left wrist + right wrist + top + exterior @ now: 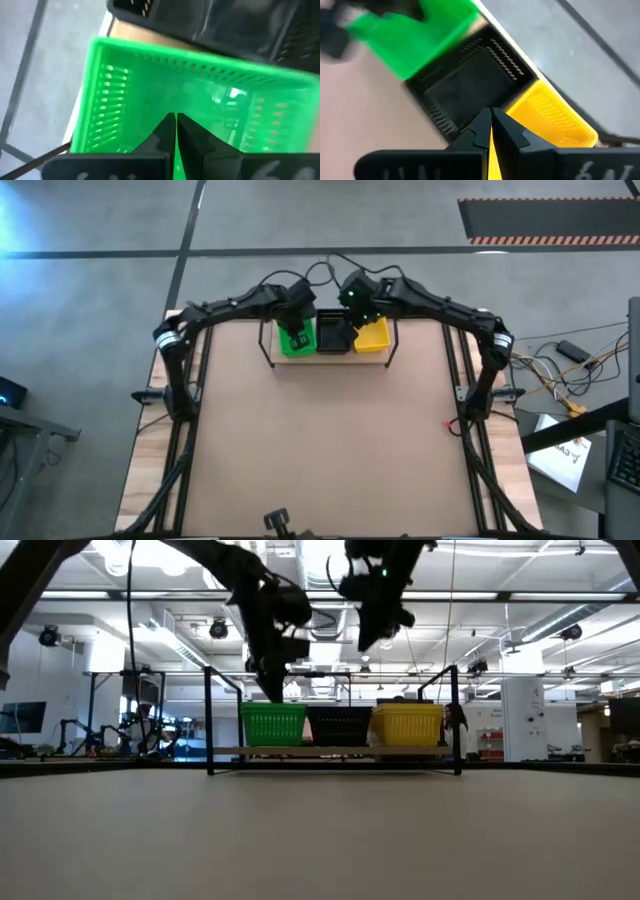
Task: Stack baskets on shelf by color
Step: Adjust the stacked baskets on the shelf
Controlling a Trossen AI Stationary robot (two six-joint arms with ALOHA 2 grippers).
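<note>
Green, black and yellow baskets on a pale wood shelf

The green basket [296, 339] is bright with slotted mesh walls; the black basket [334, 338] is dark mesh; the yellow basket [372, 335] is bright with fine mesh. The shelf [330, 359] is light wood with black wire ends. The desk [320, 440] is tan; both arms are dark.

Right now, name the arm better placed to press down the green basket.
Left. The left tool, shut, hangs just above the green basket; the right tool, also shut, sits higher, over the seam between the black basket and the yellow basket.
</note>
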